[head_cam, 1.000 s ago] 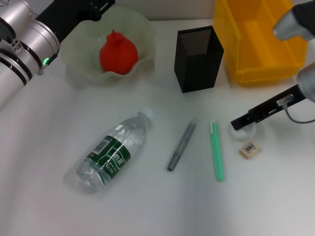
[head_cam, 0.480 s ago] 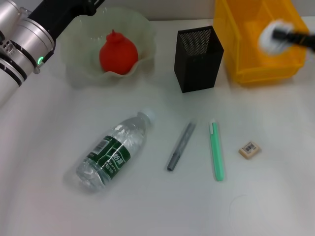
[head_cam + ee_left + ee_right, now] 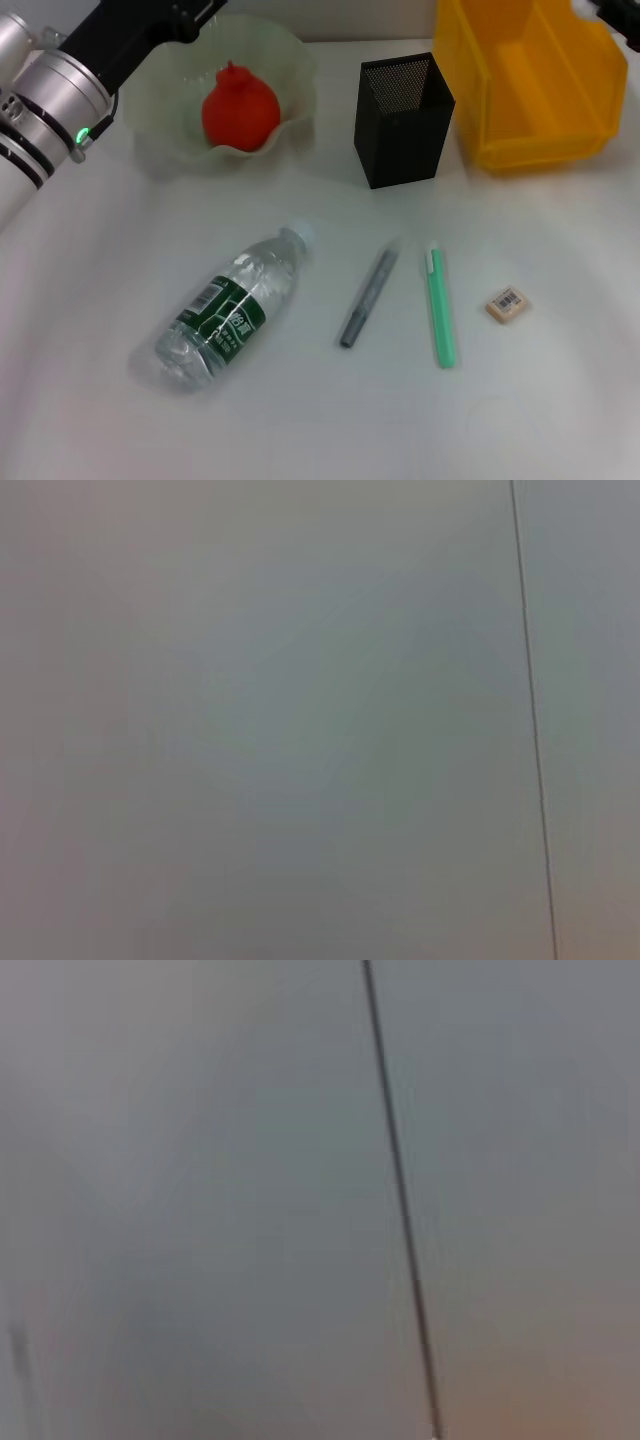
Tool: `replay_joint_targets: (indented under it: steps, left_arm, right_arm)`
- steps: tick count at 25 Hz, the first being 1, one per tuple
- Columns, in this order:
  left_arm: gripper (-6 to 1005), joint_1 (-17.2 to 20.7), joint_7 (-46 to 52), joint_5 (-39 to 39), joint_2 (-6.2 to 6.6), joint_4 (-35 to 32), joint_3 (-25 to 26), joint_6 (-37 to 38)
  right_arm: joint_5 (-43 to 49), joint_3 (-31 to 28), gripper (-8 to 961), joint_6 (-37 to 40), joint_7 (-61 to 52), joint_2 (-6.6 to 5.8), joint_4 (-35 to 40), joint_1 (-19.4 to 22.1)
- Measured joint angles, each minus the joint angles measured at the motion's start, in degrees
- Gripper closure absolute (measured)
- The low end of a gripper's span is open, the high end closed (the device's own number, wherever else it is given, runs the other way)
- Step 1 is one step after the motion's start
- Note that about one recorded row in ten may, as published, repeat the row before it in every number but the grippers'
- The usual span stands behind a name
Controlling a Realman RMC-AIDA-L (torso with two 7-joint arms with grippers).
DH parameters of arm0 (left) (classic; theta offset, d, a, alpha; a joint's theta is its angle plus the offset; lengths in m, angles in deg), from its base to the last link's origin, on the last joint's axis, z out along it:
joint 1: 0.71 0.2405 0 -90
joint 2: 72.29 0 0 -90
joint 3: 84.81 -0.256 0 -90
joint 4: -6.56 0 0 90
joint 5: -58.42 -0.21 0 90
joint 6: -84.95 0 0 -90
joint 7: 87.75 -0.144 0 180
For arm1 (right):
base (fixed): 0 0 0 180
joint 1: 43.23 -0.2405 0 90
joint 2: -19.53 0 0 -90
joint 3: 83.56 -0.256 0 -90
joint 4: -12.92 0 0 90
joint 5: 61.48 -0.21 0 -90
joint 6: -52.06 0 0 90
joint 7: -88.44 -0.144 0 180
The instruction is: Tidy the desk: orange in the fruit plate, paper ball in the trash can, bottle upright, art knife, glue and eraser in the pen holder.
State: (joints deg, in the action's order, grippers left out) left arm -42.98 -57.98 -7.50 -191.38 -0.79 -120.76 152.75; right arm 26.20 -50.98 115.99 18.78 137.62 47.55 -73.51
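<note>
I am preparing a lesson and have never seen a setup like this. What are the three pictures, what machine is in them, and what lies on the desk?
The wide picture comes from a camera on the head of a two-armed robot, looking down at a white desk. The other two come from cameras on its wrists; they show only blank grey surface.

The left arm reaches in at the far left, beside the fruit plate, which holds the orange. Only a dark tip of the right arm shows, beyond the yellow trash can. The right gripper is holding the paper ball.

On the desk: the black mesh pen holder, the bottle lying on its side, a grey pen-like tool, a green stick and the eraser.
</note>
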Motion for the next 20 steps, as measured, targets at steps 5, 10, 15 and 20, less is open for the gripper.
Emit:
replay_joint_targets:
  steps: [5, 10, 15, 20]
  left_arm:
    - [273, 0.93, 1.65, -0.20, 0.02, -0.21, -2.11, 0.92]
    - [274, 1.75, 3.55, -0.48, 0.04, -1.31, -6.03, 1.67]
    - [273, 2.11, 5.43, -0.55, 0.09, -1.70, -7.38, 1.69]
    - [273, 2.38, 5.66, -0.62, 0.07, -1.78, -8.00, 1.75]
  right_arm:
    - [0.21, 0.34, 461, -7.83, 2.36, 0.00, -3.03, -4.06]
    - [0.46, 2.31, 442, -9.21, 1.98, 0.00, -4.00, -5.76]
    - [0.46, 6.24, 424, -9.50, -0.25, -0.36, -4.01, -5.88]
    - [0.46, 6.97, 339, -9.53, -1.71, -0.44, -3.77, -5.56]
